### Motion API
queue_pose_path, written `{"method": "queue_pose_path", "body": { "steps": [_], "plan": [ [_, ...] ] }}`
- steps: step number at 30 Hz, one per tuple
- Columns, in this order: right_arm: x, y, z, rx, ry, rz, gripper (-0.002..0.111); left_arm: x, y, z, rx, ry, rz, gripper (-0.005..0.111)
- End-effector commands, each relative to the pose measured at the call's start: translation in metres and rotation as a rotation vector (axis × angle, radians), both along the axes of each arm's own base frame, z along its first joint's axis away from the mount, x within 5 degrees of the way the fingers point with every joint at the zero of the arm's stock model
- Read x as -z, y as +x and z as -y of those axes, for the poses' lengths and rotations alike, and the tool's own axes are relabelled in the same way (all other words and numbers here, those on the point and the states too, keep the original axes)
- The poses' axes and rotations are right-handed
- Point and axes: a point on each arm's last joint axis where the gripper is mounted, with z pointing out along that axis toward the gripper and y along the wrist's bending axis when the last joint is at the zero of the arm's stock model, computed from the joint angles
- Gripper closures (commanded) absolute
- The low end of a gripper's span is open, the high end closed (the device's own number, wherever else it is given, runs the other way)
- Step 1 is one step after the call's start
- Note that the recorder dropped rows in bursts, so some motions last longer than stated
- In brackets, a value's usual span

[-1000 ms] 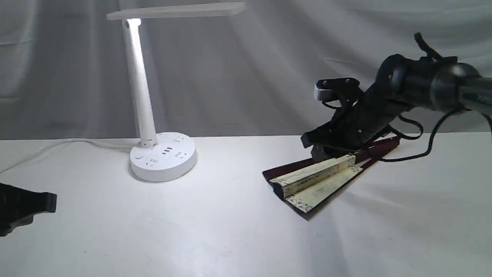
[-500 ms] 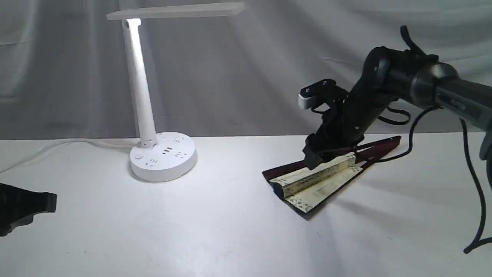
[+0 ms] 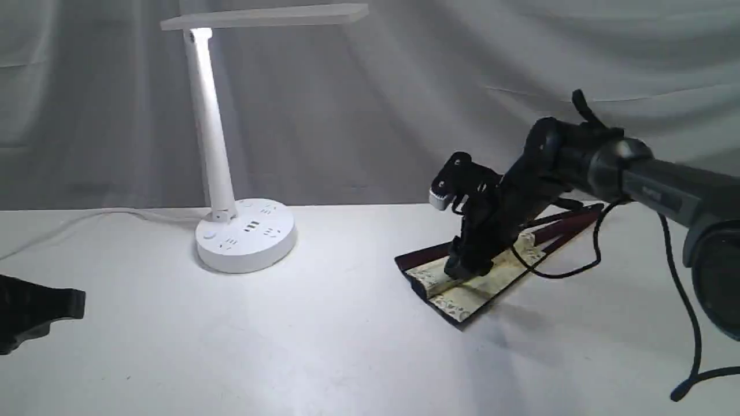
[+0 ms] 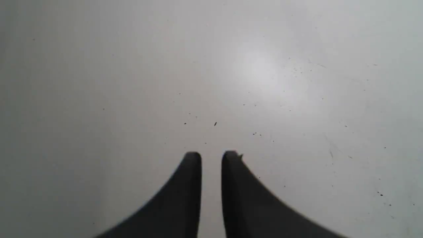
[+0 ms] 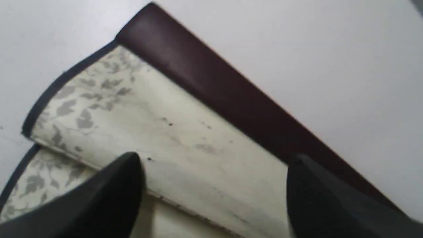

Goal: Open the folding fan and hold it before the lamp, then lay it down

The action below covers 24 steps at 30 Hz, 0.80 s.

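Your right pincer (image 5: pixel 214 158) is spread wide and tipped down over the folding fan (image 5: pixel 148 109), holding nothing. One fingertip sits over a crease in the cream leaf, the other at the edge of the maroon guard (image 5: pixel 211 86). Whether either tip touches the paper can't be told.

The fan lies flat on the desk (image 5: pixel 330 66) directly beneath the pincer. It is only slightly open, with a couple of pleats showing, and its patterned border (image 5: pixel 82 86) lies just beyond the tips.

Expect it to be light. The paper leaf is probably thin and easy to crease or tear, so don't pinch it. The wooden guard looks stiff and smooth, perhaps a little slick. It's the part to grip, squarely across its width, before spreading the ribs.

The lamp (image 3: pixel 243 237) stands well apart from this pincer, out past the fan's wide end. Your left pincer (image 4: pixel 211 155) hangs farther off over bare desk, its tips drawn nearly together with a slit between them, holding nothing.
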Motion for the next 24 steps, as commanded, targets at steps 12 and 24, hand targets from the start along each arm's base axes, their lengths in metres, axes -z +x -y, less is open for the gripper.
{"method": "queue_pose_path", "body": {
  "steps": [12, 24],
  "plan": [
    [0.027, -0.006, -0.007, -0.200, -0.004, -0.056, 0.046, -0.002, 0.001, 0.000, -0.007, -0.006, 0.008, 0.095],
    [0.032, -0.011, 0.010, 0.490, 0.058, -0.278, 0.046, -0.002, 0.001, 0.000, -0.007, -0.006, 0.008, 0.095]
  ]
}}
